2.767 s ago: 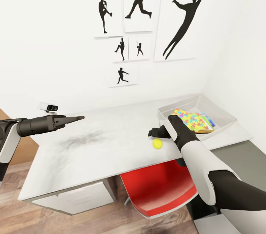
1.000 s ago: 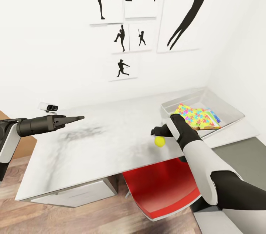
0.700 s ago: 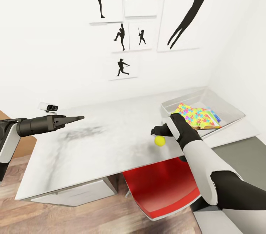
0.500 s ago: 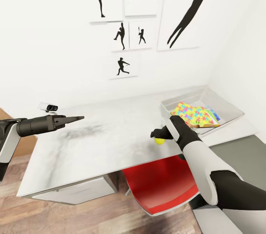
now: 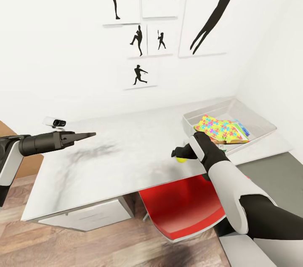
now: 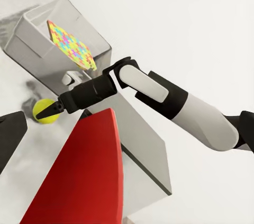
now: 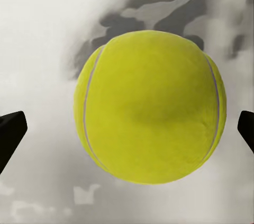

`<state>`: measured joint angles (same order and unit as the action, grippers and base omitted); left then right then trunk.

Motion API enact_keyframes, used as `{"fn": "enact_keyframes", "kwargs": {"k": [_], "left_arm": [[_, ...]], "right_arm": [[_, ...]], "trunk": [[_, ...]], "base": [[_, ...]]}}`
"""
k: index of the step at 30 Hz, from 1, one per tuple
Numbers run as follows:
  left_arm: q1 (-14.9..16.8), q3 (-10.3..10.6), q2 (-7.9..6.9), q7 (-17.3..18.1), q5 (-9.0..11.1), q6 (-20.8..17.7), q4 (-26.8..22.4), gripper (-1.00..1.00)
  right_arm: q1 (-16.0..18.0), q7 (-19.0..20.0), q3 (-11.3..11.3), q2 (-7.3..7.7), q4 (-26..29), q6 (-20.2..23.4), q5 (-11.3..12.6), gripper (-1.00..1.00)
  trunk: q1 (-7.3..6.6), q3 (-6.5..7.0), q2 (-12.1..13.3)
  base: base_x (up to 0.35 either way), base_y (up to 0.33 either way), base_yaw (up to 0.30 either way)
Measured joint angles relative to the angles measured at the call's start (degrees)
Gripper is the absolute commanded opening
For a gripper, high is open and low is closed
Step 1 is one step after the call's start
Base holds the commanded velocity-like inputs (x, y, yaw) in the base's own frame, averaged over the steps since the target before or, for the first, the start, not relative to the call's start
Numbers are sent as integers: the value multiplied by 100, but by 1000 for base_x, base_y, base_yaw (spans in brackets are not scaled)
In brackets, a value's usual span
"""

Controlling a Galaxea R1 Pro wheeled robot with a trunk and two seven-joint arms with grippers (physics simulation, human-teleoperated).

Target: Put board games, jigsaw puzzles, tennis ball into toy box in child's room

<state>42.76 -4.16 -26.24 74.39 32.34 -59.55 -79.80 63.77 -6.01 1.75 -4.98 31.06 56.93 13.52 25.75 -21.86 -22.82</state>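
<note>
Right gripper (image 5: pixel 178 154) has dropped over tennis ball (image 5: pixel 181 159) near counter (image 5: pixel 105 161) front edge, fingers wide, straddling it; left gripper (image 5: pixel 86 135) fingers wide open.

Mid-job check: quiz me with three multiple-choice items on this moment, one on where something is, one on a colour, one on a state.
1. Where is the small yellow-green tennis ball?
A. inside the bin
B. on the pale grey desk top, under the right tool
C. on the chair seat

2. What colour is the chair under the desk?
A. red
B. blue
C. black

3. How does the right tool stand?
A. shut on the ball
B. open, one finger on either side of the ball
C. shut on a puzzle

Answers:
1. B: the head view shows the ball on the desk near its front edge, below the right tool, apart from the shallow light grey bin.
2. A: the seat is bright red.
3. B: the right wrist view shows both fingertips spread wide, with gaps to the ball.
</note>
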Motion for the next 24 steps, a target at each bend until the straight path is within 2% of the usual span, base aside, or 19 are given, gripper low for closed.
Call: {"fn": "enact_keyframes", "kwargs": {"k": [7, 8, 24], "left_arm": [[1, 1, 4, -1, 0, 0, 0, 100], [0, 1, 5, -1, -1, 0, 0, 100], [3, 2, -1, 0, -12, 0, 0, 100]], "right_arm": [[0, 7, 0, 4, 0, -5, 19, 100], [0, 11, 0, 4, 0, -9, 22, -100], [1, 30, 1, 5, 9, -32, 19, -100]], "trunk": [[0, 0, 0], [0, 0, 0], [0, 2, -1]], "base": [[0, 0, 0], [0, 0, 0], [0, 0, -3]]}}
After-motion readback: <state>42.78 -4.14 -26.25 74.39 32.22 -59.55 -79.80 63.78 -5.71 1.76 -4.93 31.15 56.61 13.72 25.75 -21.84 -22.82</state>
